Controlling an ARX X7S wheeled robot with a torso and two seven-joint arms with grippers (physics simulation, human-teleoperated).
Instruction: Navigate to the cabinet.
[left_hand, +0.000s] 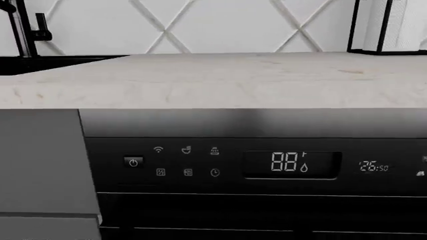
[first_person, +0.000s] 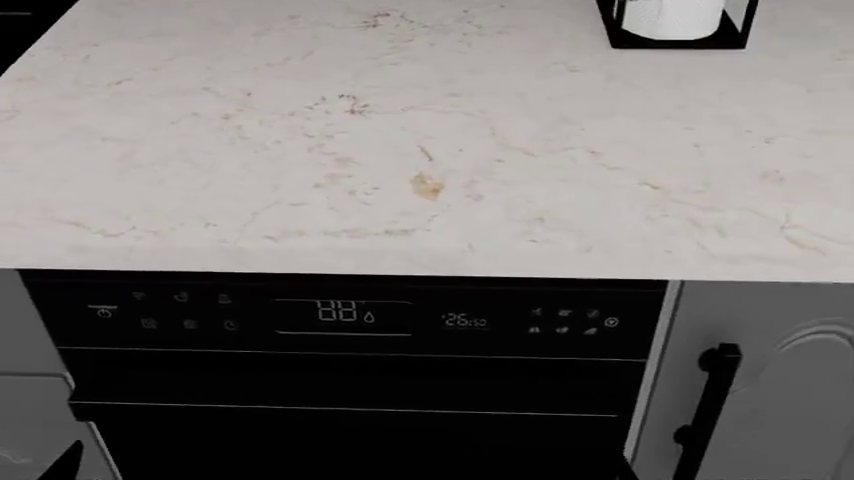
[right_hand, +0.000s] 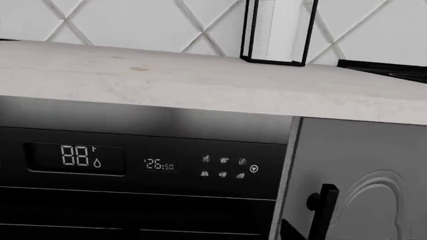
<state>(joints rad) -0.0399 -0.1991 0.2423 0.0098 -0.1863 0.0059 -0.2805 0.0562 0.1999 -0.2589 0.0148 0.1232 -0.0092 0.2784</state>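
Note:
The cabinet (first_person: 781, 370) is the grey door front at the right edge of the head view, under the cream marble top. It has an arched panel and a vertical black handle (first_person: 710, 408). In the right wrist view the cabinet (right_hand: 363, 165) stands close, right of the black appliance, with its handle (right_hand: 324, 210) low in the picture. It does not show in the left wrist view. Dark gripper tips just show at the bottom edge of the head view and the right wrist view.
A black appliance (first_person: 347, 340) with a lit display fills the space straight ahead under the marble counter (first_person: 400, 150). A black wire holder with a white roll (first_person: 674, 22) stands at the counter's back. A black faucet (left_hand: 27, 30) and a grey front (left_hand: 40, 160) lie to the left.

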